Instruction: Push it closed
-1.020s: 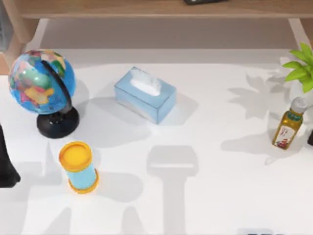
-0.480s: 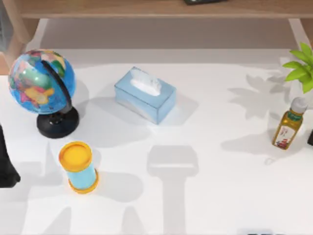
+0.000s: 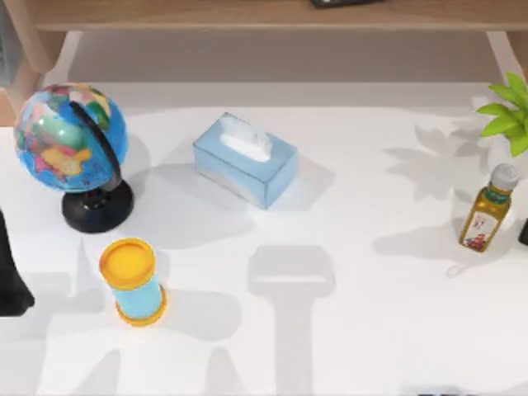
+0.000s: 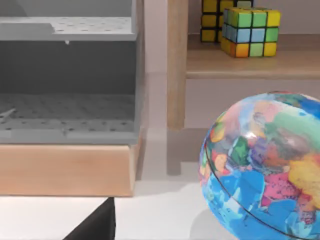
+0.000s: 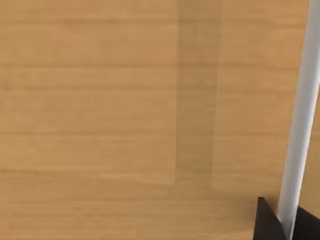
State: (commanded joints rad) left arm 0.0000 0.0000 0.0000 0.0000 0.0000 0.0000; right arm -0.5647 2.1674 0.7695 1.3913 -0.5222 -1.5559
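Note:
A drawer point(image 4: 65, 170) with a light wooden front and a grey perforated floor stands pulled out of a grey cabinet point(image 4: 67, 30) in the left wrist view, beside a wooden post point(image 4: 177, 65). A grey sliver of that cabinet point(image 3: 5, 49) shows at the far left corner in the top view. My left arm point(image 3: 10, 285) is a dark shape at the table's left edge, in front of the globe and apart from the drawer. A dark sliver of my right arm point(image 3: 523, 233) sits at the right edge. The right wrist view faces a wooden panel point(image 5: 100, 100).
A globe point(image 3: 70, 140) on a black stand is at the left, with a yellow-capped blue canister point(image 3: 132, 280) in front of it. A blue tissue box point(image 3: 245, 159) lies mid-table. An oil bottle point(image 3: 487, 210) and a plant point(image 3: 507, 115) stand at the right. A colour cube point(image 4: 250, 25) rests on the shelf.

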